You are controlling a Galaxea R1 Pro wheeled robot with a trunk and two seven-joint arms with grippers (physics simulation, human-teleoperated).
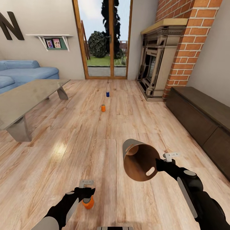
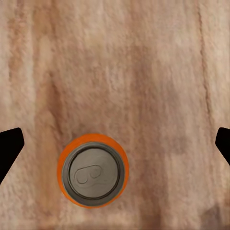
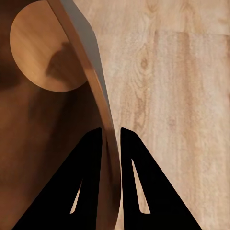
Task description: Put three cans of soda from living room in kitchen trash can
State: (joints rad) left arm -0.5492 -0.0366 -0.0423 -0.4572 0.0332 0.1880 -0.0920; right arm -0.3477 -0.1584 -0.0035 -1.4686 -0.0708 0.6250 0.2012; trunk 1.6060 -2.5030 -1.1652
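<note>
Holding the bin tilted, right gripper pinches its rim.
Left gripper, jaws wide apart, hovers over an orange can; two cans stand farther off on bare floor.

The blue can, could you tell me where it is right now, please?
In the head view, the blue can stands on the wood floor near the glass doors, just beyond an orange can.

L arm reaches fwd and down, wrist bent, left gripper pointing at floor, its 2 fingers spread wide, nothing between them yet. R arm stretches fwd, elbow low, right gripper with both fingers pinched on the tash can rim, holding it tilted off the floor.
</note>
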